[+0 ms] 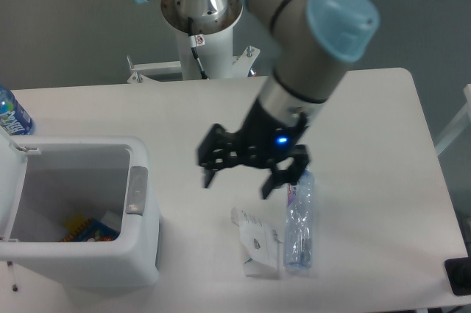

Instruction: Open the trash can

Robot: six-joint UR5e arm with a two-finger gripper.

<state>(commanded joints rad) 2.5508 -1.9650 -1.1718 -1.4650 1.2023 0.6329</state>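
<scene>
Camera view, fixed above the white table (368,121): the large white plastic boxy trash can (81,254) with rounded corners sits at the lower left of the frame, near the table's front edge. Its flat lid (9,180) stands raised at the far left side, so the bin is open and the inside shows. Colourful rubbish (85,230) lies at the bottom. The grey push latch (137,190) sits on the bin's right rim.

The silver and pale blue robot arm (309,55) reaches down from the upper centre of the frame toward the middle of the table. Its black two-finger gripper (238,180) hangs over the bare tabletop with its fingers spread apart and nothing between them, well apart from the bin. A small blue light glows on the wrist.

Just right of and below the gripper, a clear plastic bottle (299,232) lies on its side in the lower centre. A crumpled white paper carton (257,245) lies beside it, to its left. At the left edge, a blue-labelled bottle (10,114) stands behind the bin.
</scene>
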